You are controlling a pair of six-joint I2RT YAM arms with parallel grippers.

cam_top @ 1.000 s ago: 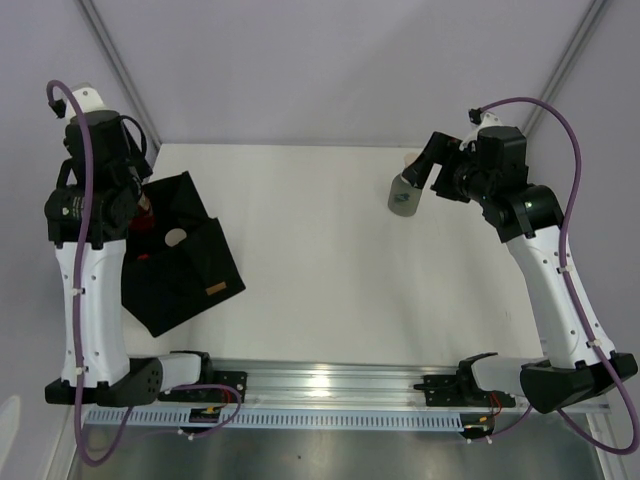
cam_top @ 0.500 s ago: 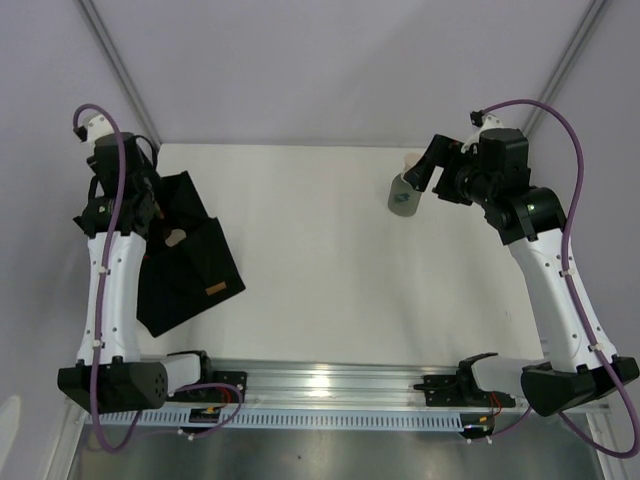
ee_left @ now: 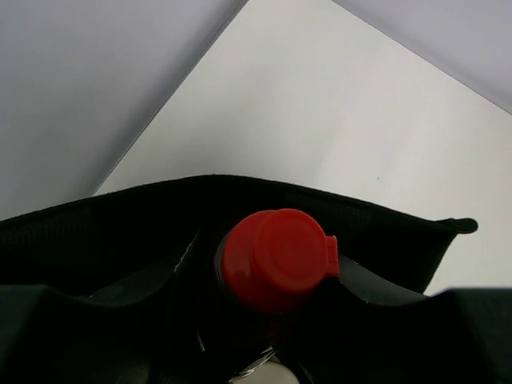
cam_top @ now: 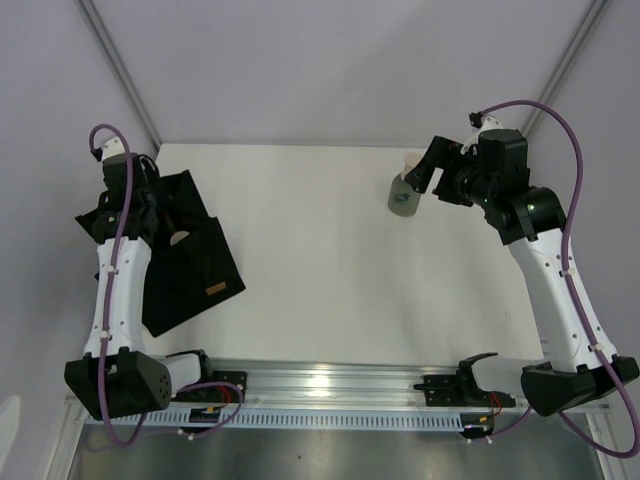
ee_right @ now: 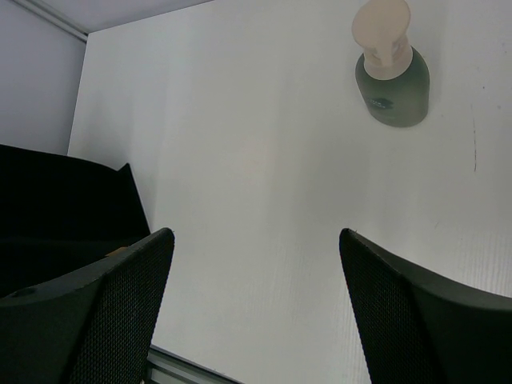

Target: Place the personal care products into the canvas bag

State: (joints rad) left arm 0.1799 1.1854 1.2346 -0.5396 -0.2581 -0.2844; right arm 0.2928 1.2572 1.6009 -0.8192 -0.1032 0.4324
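Your left claw (cam_top: 140,212) sits over the mouth of the canvas bag (cam_top: 190,270) and is partly closed, with the red bottle between its fingers. The bag is floppy black fabric lying at the left side of the white counter (cam_top: 320,260), with a small tan label patch (cam_top: 212,291) near its right edge. In the left wrist view its rim stands up as a dark, slightly sagging line.

Inside the bag you can see the red bottle (ee_left: 276,258). It shows a round, glossy red end with a small tab on its right side, dark below, tucked just behind the rim. From overhead a small cream cap (cam_top: 178,237) shows in the bag's opening, just beside the left arm (cam_top: 112,290). Whatever is under that cap is hidden.

The grey bottle (ee_right: 392,80) is outside the bag, standing upright at the far right of the counter, well apart from the bag. It has a squat grey-green body with rounded shoulders, a small dark mark on its front, and a pale beige, bulbous cap (ee_right: 384,28).

Your right claw (ee_right: 254,236) is spread wide with nothing between its textured black fingers (ee_right: 104,312). It hangs above the counter near the grey bottle, which stands ahead of the fingers and clear of them.
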